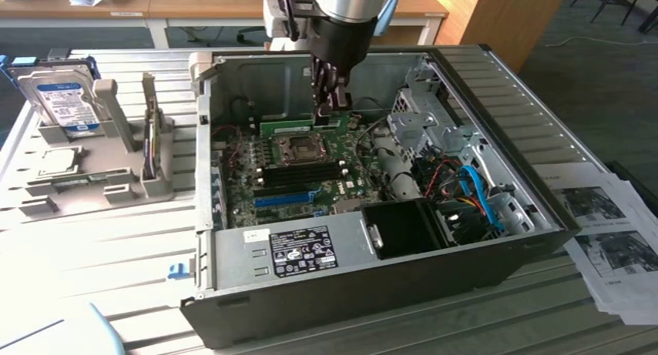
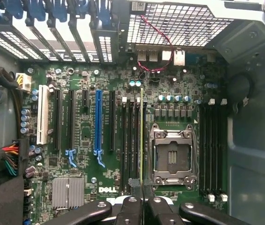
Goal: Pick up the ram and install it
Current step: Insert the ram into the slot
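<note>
Gripper (image 1: 331,116): jaws nearly closed, pinching ram (image 1: 288,126) over motherboard (image 1: 298,182) inside open computer case (image 1: 514,147).
Exterior view: hard drive (image 1: 64,97) upright in grey holder (image 1: 113,182).
Wrist view: ram edge-on, along memory slots (image 2: 130,140) beside CPU socket (image 2: 172,157); blue expansion slot (image 2: 98,122).

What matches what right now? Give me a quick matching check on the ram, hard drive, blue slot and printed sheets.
Things:
1. ram
2. hard drive
3. blue slot
4. printed sheets

Places or states:
A. empty, on the motherboard
B. clamped in the gripper, inside the case
C. standing in the grey holder, at the exterior view's left
D. lying outside the case, at the exterior view's right

Pairs: 1-B, 2-C, 3-A, 4-D
</note>
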Controlling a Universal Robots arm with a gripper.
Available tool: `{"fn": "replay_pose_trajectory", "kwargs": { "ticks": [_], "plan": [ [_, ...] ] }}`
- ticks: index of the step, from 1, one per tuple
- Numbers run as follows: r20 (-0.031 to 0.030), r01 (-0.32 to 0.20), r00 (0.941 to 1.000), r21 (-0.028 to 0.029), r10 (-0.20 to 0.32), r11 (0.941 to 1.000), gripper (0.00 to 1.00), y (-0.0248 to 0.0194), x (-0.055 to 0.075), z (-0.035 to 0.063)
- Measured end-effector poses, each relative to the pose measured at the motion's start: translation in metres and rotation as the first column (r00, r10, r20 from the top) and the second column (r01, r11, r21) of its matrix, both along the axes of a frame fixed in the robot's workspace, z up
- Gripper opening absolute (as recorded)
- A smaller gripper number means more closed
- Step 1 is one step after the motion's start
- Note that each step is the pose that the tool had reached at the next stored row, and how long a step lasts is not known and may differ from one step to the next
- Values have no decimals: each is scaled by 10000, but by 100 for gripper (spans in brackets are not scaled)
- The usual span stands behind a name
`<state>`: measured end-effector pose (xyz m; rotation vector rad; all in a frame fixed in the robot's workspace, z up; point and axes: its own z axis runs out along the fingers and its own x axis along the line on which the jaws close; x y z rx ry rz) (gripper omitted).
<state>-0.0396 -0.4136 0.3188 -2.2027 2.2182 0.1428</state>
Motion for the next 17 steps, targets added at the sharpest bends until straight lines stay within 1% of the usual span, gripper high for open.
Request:
{"fn": "replay_pose_trajectory", "kwargs": {
  "ticks": [3, 6, 17],
  "plan": [
    [0, 3, 10000, 0, -3, 10000, 11, -1, -1, 0],
    [0, 17, 10000, 0, -17, 10000, 11, -1, 0, -21],
    [0, 114, 9999, 0, -114, 9999, 11, -1, 0, -166]
  ]
}}
